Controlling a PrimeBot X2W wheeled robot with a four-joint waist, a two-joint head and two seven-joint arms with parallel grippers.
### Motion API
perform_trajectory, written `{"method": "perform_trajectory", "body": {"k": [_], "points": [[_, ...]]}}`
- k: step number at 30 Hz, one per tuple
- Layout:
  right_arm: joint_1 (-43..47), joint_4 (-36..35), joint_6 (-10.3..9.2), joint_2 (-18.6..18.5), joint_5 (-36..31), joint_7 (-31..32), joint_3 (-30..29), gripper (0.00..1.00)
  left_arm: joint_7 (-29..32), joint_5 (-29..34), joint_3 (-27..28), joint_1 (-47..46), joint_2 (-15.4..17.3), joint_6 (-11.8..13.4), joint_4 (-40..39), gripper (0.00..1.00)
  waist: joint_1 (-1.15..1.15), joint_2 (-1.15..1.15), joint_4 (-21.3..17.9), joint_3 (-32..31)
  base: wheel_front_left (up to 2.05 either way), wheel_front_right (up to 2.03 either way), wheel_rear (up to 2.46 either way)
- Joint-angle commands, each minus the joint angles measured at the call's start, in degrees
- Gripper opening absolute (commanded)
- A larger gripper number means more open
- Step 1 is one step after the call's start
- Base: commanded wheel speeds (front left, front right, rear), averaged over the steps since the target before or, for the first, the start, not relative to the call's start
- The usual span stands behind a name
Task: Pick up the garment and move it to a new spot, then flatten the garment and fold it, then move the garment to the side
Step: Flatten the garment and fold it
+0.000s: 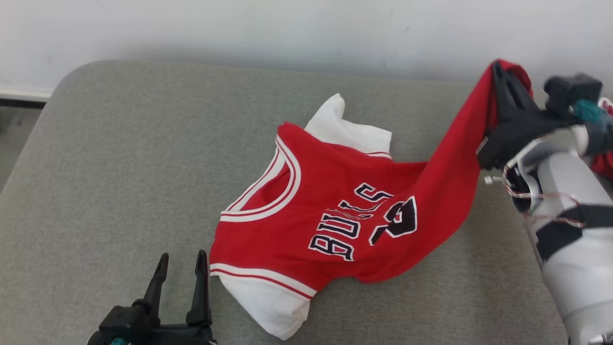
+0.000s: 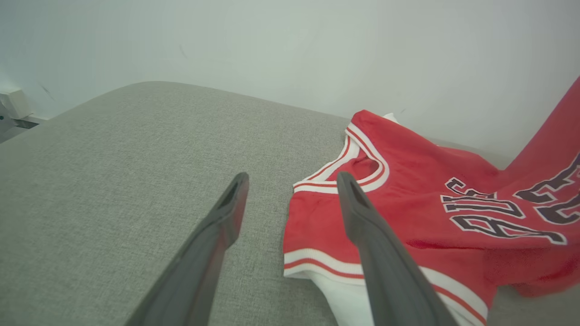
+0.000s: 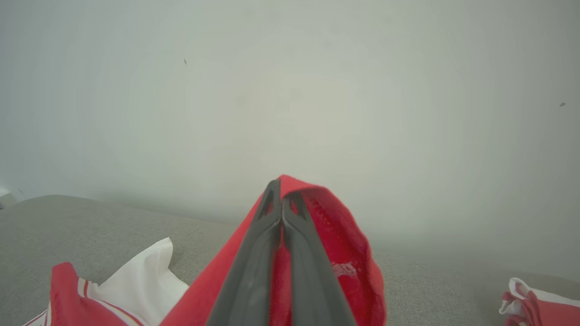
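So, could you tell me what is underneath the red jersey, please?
The grey cushion shows around the jersey, one end held raised by the right gripper. Whatever lies beneath the cloth is covered.

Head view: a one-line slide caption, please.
Right pincer holds one edge of the red Bulls jersey above the grey cushion; open left pincer hovers beside it.

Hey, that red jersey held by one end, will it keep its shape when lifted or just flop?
Likely floppy: from the right gripper the red jersey sags in a slack band down to the grey cushion, the rest rumpled. Probably light, since a pinch on one edge holds it up. Pulled further, it may drag and bunch.
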Motion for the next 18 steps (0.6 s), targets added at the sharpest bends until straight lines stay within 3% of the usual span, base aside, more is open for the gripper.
{"method": "perform_trajectory", "body": {"k": [1,9,10,11,12,18], "points": [[-4.44,4.01,-0.15,0.8,-1.63,-0.91,1.19,0.0,-0.19,-0.6,-0.59,-1.31,-0.04,0.12,0.4,1.0,-0.01,0.0,3.33,2.66,0.0,0.0,0.0],[-14.61,18.51,-0.15,2.04,-8.29,-4.14,0.61,0.02,-0.2,-2.19,-3.44,-3.4,-0.03,0.51,1.12,1.0,-0.01,0.0,6.39,4.78,0.0,0.0,0.0],[-15.19,20.36,-0.15,2.21,-8.83,-4.35,0.32,0.31,-0.19,-2.44,-3.69,-3.52,-0.03,0.57,1.19,1.0,-0.01,0.0,6.62,4.89,0.0,0.0,0.0],[-15.64,22.23,-0.15,2.7,-9.08,-3.97,0.19,0.69,-0.2,-2.55,-3.95,-3.67,-0.04,0.62,1.3,1.0,-0.01,0.0,6.76,4.96,0.0,0.0,0.0],[-15.97,24.26,-0.15,3.25,-9.49,-2.9,0.43,1.0,-0.2,-2.6,-4.07,-3.84,-0.03,0.72,1.36,1.0,-0.01,0.0,6.78,4.97,0.0,0.0,0.0],[-16.43,28.0,-0.15,4.63,-9.14,-4.05,1.92,1.0,-0.19,-2.52,-3.33,-3.79,-0.04,1.0,1.55,1.0,-0.01,0.0,4.67,4.28,0.0,0.0,0.0]]}}
